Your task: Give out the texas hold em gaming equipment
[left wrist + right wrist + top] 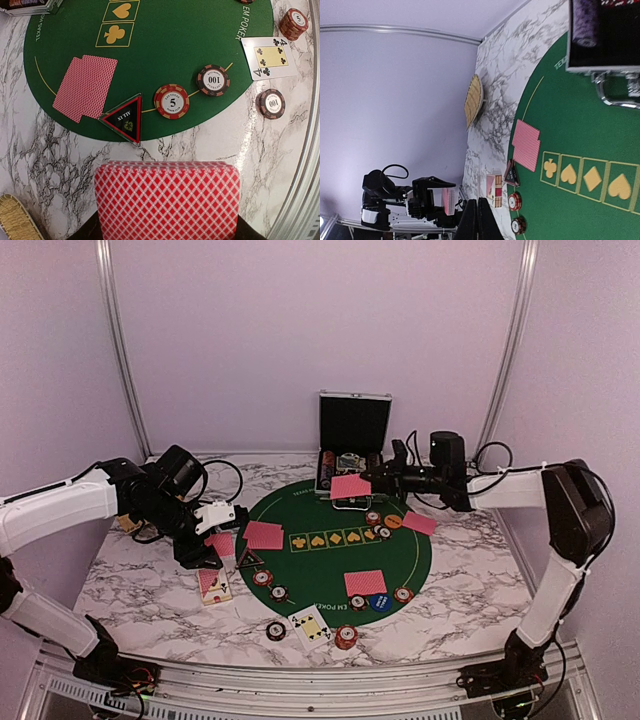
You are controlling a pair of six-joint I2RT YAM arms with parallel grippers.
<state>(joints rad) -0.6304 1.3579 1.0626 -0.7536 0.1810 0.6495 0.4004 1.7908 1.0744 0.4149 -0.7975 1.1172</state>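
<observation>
Red-backed deck (167,200) is clamped in the left hand (213,545), and the right hand (368,480) is pinched shut on one card (350,486) at its fingertips: dealing is in hand, and next that card likely needs laying by the card at the mat's right edge.

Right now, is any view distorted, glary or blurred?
Top external: even light, soft shadows, frame posts splayed by the wide lens. Left wrist: sharp, but the card deck fills the lower frame. Right wrist: picture lies sideways, the right pincer is a dark silhouette; no glare.
</observation>
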